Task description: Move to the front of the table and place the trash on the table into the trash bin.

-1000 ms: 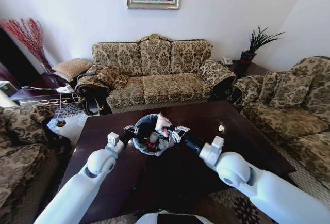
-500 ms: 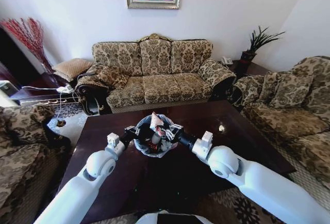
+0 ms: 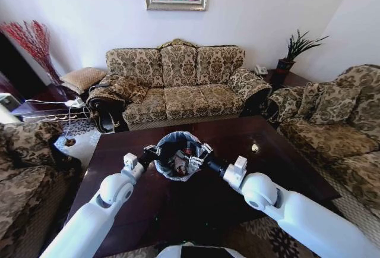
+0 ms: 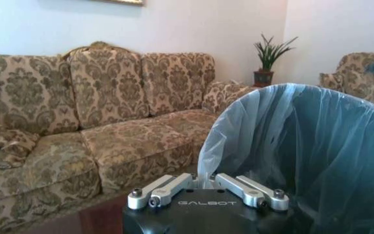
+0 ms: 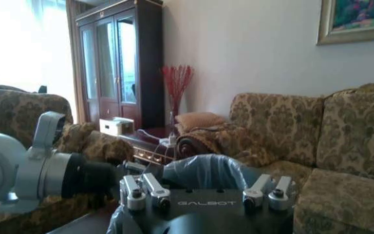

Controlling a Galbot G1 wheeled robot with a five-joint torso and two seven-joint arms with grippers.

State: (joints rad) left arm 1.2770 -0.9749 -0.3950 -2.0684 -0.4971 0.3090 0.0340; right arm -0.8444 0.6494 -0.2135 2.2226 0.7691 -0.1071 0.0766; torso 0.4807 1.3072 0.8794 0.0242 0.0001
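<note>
The trash bin [image 3: 176, 154], black with a whitish bag liner, stands on the dark glossy table [image 3: 249, 178]. My left gripper [image 3: 149, 152] is at its left rim, and in the left wrist view this gripper [image 4: 206, 181] is shut on the edge of the liner [image 4: 304, 141]. At the bin's right rim my right gripper [image 3: 199, 158] reaches over the opening. The right wrist view shows it [image 5: 203, 191] open and empty above the liner [image 5: 206, 170]. Trash [image 3: 180, 161] with red and white bits lies inside the bin. A small white piece [image 3: 255, 147] rests on the table to the right.
A patterned sofa [image 3: 178, 85] stands behind the table, with armchairs on the left [image 3: 24, 163] and right [image 3: 338, 127]. A potted plant [image 3: 291, 56] stands on a side table at the back right. A tall wooden cabinet [image 5: 119, 63] stands by the wall.
My right gripper held a red-white wrapper above the bin; it has since sunk to the rim and opened, and the wrapper is no longer between its fingers. The left gripper has not moved.
</note>
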